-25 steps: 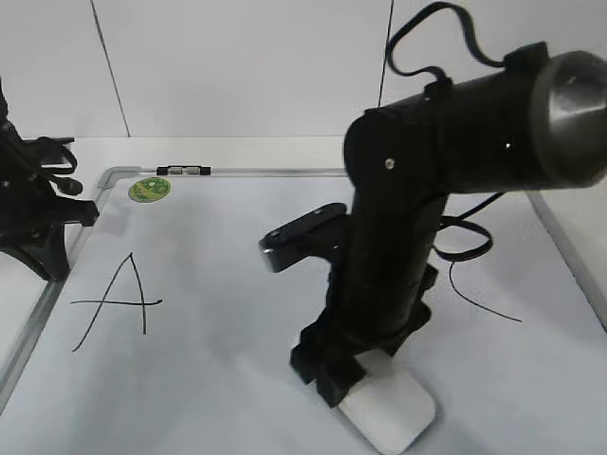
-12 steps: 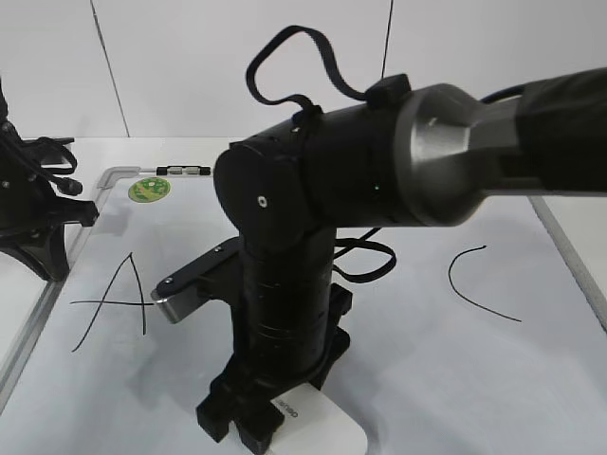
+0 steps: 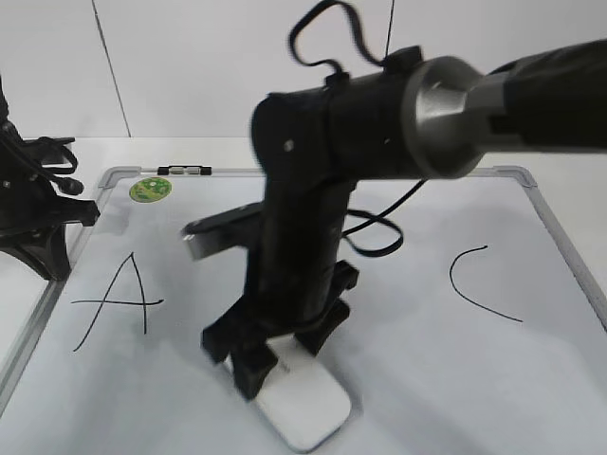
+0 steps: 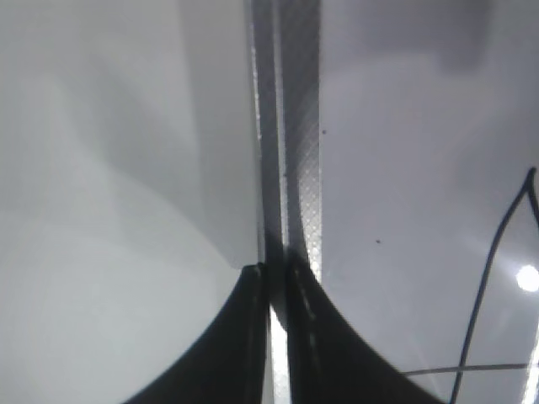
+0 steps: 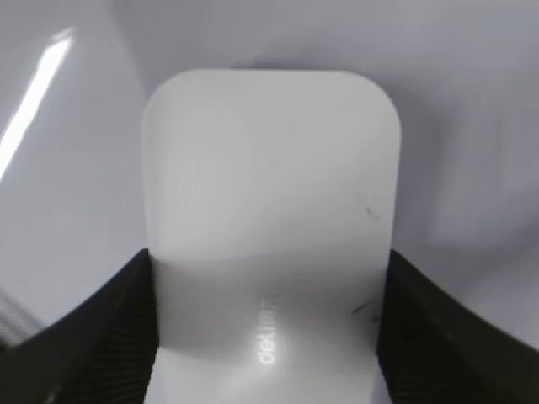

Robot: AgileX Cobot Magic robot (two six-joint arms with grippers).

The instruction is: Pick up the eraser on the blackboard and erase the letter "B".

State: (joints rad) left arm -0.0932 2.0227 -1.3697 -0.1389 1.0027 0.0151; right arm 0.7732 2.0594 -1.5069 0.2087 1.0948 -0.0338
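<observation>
My right gripper (image 3: 278, 362) is shut on the white eraser (image 3: 305, 405), pressing it flat on the blackboard (image 3: 446, 379) at the front middle. In the right wrist view the eraser (image 5: 269, 202) sits between the two black fingers of the right gripper (image 5: 265, 337), its grey print showing. The black "A" (image 3: 119, 299) is at the left and the "C" (image 3: 479, 284) at the right. No letter "B" shows; the arm covers the middle of the board. My left gripper (image 4: 274, 278) is shut and empty over the board's left frame (image 4: 299, 151).
A round green sticker (image 3: 150, 189) sits at the board's far left corner, with a small marker (image 3: 183, 171) on the top frame beside it. The left arm (image 3: 38, 227) stands at the board's left edge. Strokes of the "A" (image 4: 497, 278) show in the left wrist view.
My right arm has swept left from the right-middle of the board to the middle, sliding the eraser along the surface. The left arm has not moved.
</observation>
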